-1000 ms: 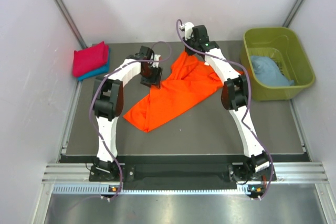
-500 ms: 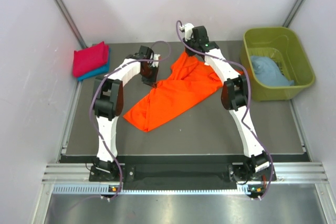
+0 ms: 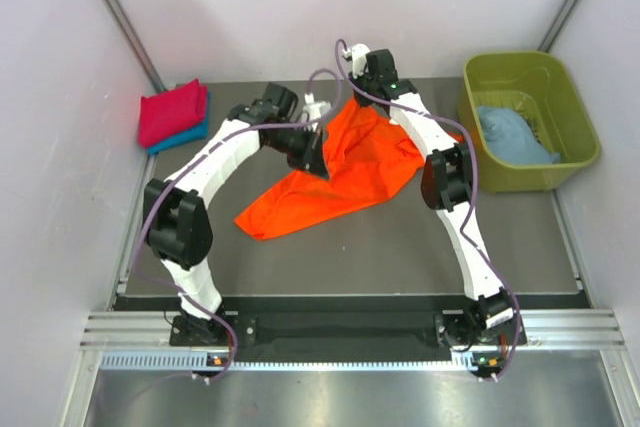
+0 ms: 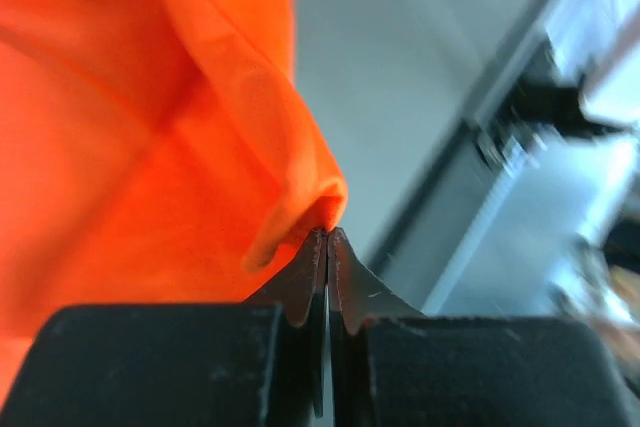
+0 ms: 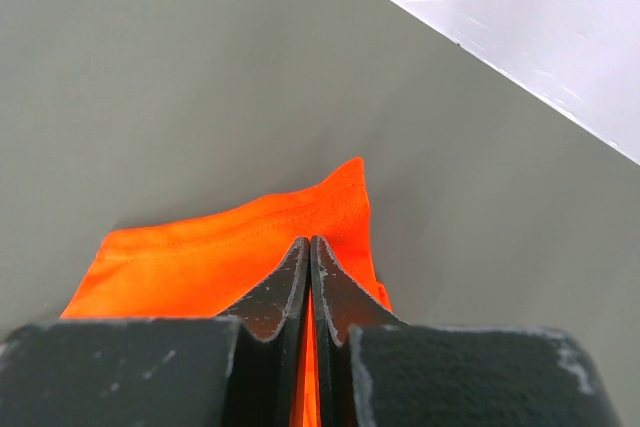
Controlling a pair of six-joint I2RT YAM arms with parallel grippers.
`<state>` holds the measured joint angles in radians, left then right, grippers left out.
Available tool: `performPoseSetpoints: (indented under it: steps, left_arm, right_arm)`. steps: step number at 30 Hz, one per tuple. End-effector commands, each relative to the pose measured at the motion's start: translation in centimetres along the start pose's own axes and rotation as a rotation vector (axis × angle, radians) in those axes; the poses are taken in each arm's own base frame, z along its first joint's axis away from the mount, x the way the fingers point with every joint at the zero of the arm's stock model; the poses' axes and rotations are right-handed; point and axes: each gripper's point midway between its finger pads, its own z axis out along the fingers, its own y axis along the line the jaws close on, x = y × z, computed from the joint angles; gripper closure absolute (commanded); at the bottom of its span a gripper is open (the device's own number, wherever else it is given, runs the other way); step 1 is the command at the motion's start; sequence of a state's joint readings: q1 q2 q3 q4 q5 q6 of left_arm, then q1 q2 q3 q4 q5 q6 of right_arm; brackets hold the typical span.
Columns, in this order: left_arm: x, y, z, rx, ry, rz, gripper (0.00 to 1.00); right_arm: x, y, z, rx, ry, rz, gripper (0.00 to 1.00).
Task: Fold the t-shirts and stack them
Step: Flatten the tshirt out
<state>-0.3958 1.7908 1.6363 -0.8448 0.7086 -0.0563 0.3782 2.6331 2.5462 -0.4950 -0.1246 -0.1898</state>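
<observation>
Orange cloth has shifted within the last second: your left gripper [image 3: 310, 154], pinching the orange t-shirt [image 3: 350, 172] by its left edge, has swung to the right and out over the middle of the table [image 3: 400, 247]. The left arm has opened from a tight bend into a long diagonal reach. The shirt's trailing lower-left end has stayed almost where it was, and the garment lies more bunched, running diagonally from mid-table toward the back. You appear to be carrying one side across or pulling the shirt taut. It is not yet flat or folded. In the left wrist view the jaws are pressed together on a raised ridge of orange fabric. Your right gripper [image 3: 357, 97] has barely moved. It sits at the shirt's far corner near the back edge, jaws clamped on the hem, its arm arching up from the base with the elbow beside the olive-green tub [image 3: 575, 162]. A crimson-pink t-shirt [image 3: 172, 112] lies folded on a light blue one [image 3: 180, 137] at the far left. Another light blue t-shirt [image 3: 512, 135] sits crumpled in the tub.
</observation>
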Motion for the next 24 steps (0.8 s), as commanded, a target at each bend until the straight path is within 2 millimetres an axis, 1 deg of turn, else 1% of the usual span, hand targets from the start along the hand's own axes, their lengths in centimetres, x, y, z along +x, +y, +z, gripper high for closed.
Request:
performPoseSetpoints:
  steps: [1, 3, 4, 5, 6, 8, 9, 13, 14, 15, 16, 17, 18, 19, 20, 21, 23, 24]
  left_arm:
    - [4.3, -1.3, 1.0, 0.165, 0.151, -0.136, 1.0]
    - [5.1, -1.8, 1.2, 0.184, 0.167, -0.158, 1.0]
    - [6.3, -2.2, 1.6, 0.197, 0.199, -0.182, 1.0]
    - [7.0, -2.7, 1.6, 0.208, 0.21, -0.182, 1.0]
    - [8.8, -3.5, 2.2, 0.229, 0.258, -0.209, 1.0]
    - [10.0, -4.5, 2.5, 0.248, 0.282, -0.221, 1.0]
    - [11.3, -5.0, 2.9, 0.255, 0.314, -0.238, 1.0]
    - [13.3, -5.8, 3.9, 0.24, 0.367, -0.278, 0.99]
    - [13.4, -5.7, 4.0, 0.221, 0.371, -0.276, 0.92]
    - [12.5, -5.6, 4.0, 0.196, 0.348, -0.254, 0.6]
    - [11.7, -5.0, 3.8, 0.152, 0.32, -0.208, 0.52]
    - [10.8, -4.0, 3.7, 0.082, 0.294, -0.159, 0.47]
    - [8.8, -3.6, 3.2, 0.036, 0.241, -0.101, 0.43]
    - [7.8, -3.0, 2.9, -0.002, 0.207, -0.063, 0.42]
    - [7.0, -1.7, 2.6, -0.077, 0.18, -0.039, 0.42]
    - [6.3, -0.9, 2.3, -0.113, 0.159, -0.023, 0.42]
    - [6.4, 1.3, 2.4, -0.198, 0.173, 0.033, 0.41]
    - [6.5, 3.2, 2.3, -0.279, 0.182, 0.055, 0.41]
  right_arm:
    - [-3.1, 0.1, -1.2, 0.015, -0.07, -0.019, 1.0]
    - [-3.4, 0.3, -1.3, 0.01, -0.078, -0.02, 1.0]
    - [-3.4, 0.1, -1.3, 0.013, -0.078, -0.017, 1.0]
    - [-3.5, 0.2, -1.3, 0.013, -0.083, -0.017, 1.0]
    - [-3.6, 0.2, -1.3, 0.013, -0.087, -0.014, 1.0]
    - [-3.7, 0.3, -1.2, 0.009, -0.091, -0.007, 1.0]
    - [-3.9, 0.3, -1.3, 0.005, -0.096, -0.003, 1.0]
    - [-4.0, 0.6, -1.1, -0.01, -0.105, 0.014, 1.0]
    - [-4.3, 0.6, -1.1, -0.009, -0.114, 0.014, 1.0]
    - [-4.4, 0.6, -1.1, -0.008, -0.117, 0.015, 1.0]
    - [-4.5, 0.7, -1.1, -0.009, -0.119, 0.016, 1.0]
    - [-4.7, 0.7, -1.2, -0.009, -0.123, 0.015, 1.0]
    - [-4.7, 0.6, -1.2, -0.007, -0.123, 0.019, 1.0]
    - [-4.7, 0.6, -1.3, -0.007, -0.124, 0.022, 1.0]
    - [-4.7, 0.6, -1.3, -0.008, -0.123, 0.024, 1.0]
    - [-4.7, 0.7, -1.4, -0.011, -0.119, 0.023, 1.0]
    - [-4.7, 0.7, -1.5, -0.01, -0.117, 0.022, 1.0]
    - [-4.7, 0.7, -1.5, -0.008, -0.117, 0.019, 1.0]
